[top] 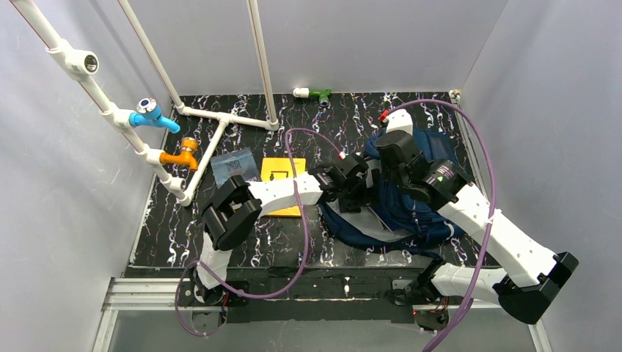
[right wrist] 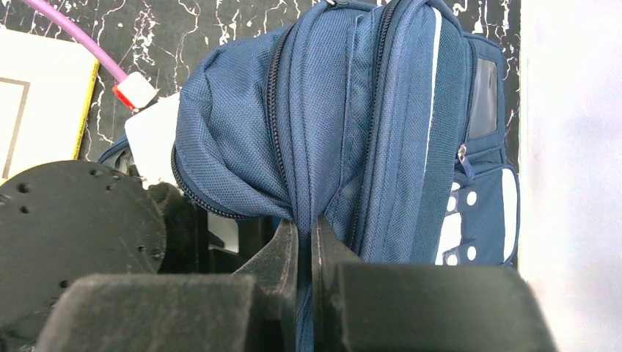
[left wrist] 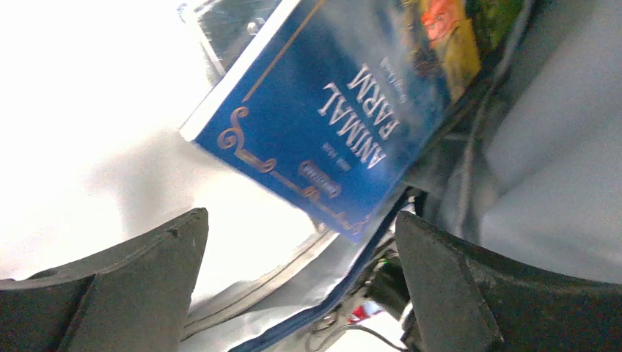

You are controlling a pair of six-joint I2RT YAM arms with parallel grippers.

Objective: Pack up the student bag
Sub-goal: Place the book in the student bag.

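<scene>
The navy student bag (top: pixel 411 213) lies right of the table's centre. My right gripper (top: pixel 384 169) is shut on a fold of its blue fabric by the zips (right wrist: pixel 305 235), and the bag (right wrist: pixel 352 110) bunches up above the jaws. My left gripper (top: pixel 357 185) reaches into the bag's mouth from the left. In the left wrist view it (left wrist: pixel 301 286) stands open, its dark fingers (left wrist: pixel 132 286) far apart with nothing between them. A blue book titled Animal Farm (left wrist: pixel 345 95) sits tilted just beyond the fingers, against the bag's grey lining (left wrist: pixel 543 161).
A yellow book (top: pixel 282 176) and a grey-blue packet (top: pixel 235 167) lie left of the bag, partly under my left arm. A white pipe frame (top: pixel 220 117) with blue and orange taps fills the back left. A green and white fitting (top: pixel 315 93) lies at the back edge.
</scene>
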